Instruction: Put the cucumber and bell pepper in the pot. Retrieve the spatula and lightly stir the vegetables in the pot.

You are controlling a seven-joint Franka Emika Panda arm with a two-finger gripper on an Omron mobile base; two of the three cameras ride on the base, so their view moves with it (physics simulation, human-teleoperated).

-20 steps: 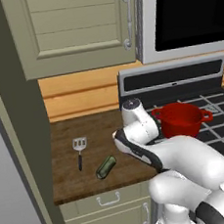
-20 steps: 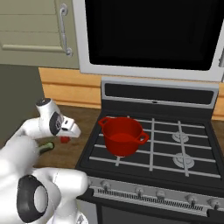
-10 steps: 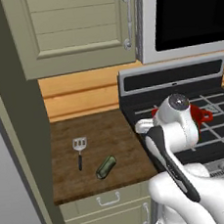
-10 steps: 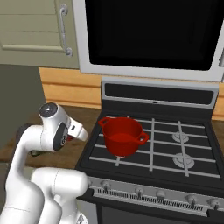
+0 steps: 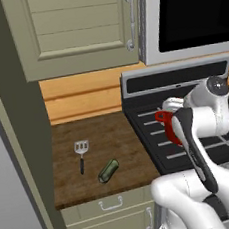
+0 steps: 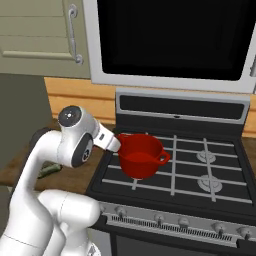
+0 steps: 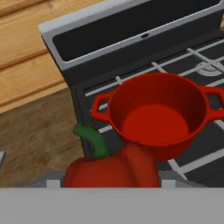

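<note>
Since a sec ago my arm has swung off the counter (image 5: 124, 135) & over to the stove, w/ the hand now at the pot's left side. Nearest, in the hand view: bell pepper (image 7: 111, 168) sits right at my claw, red body & green stem up; looks gripped, but fingertips are hidden behind it, so can't tell for sure. Just beyond & slightly right: the pot (image 7: 157, 116), empty, mouth open. So next move is fwd & over the rim. Far left on the counter: cucumber (image 5: 108, 171), lying diagonal, then spatula (image 5: 81, 153). Pepper's lower half is cut off.
</note>
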